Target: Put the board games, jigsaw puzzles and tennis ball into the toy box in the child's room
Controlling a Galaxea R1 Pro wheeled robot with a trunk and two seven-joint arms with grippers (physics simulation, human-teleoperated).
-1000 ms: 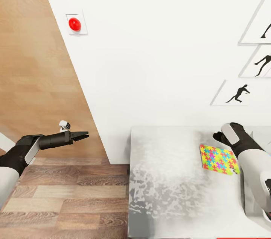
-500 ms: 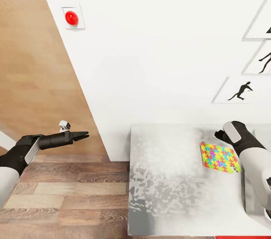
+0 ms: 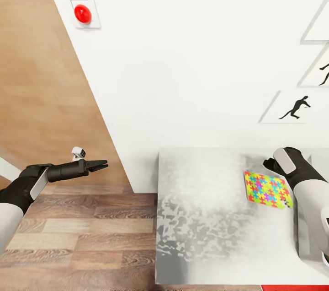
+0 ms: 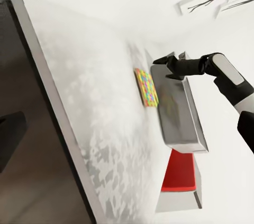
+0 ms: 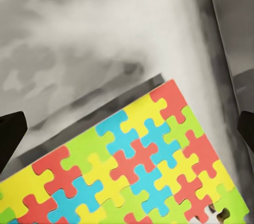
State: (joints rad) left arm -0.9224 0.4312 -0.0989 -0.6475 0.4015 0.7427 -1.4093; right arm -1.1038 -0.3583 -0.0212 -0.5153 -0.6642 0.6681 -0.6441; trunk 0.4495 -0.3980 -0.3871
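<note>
A jigsaw puzzle (image 3: 267, 189) with bright multicoloured pieces lies flat on the pale grey-white table (image 3: 205, 218), towards its right side. My right gripper (image 3: 270, 166) hovers just past the puzzle's far edge, pointing down. In the right wrist view the jigsaw puzzle (image 5: 132, 171) lies below the open right gripper (image 5: 127, 131), whose fingertips (image 5: 10, 139) stand wide apart with nothing between them. My left gripper (image 3: 103, 163) hangs open and empty over the wood floor, left of the table. The left wrist view also takes in the puzzle (image 4: 148, 87) and the right gripper (image 4: 166, 68).
A long grey box (image 4: 180, 113) lies on the table beside the puzzle, with something red (image 4: 180, 174) beyond the table's near edge. A white wall (image 3: 192, 67) with a red button (image 3: 82, 13) and framed silhouette pictures (image 3: 292, 108) runs behind the table. Wood floor (image 3: 82, 236) lies to the left.
The whole picture has drifted, so the camera has moved. Both arms keep nearly the same pose, and the right gripper stays over the puzzle's far edge.
</note>
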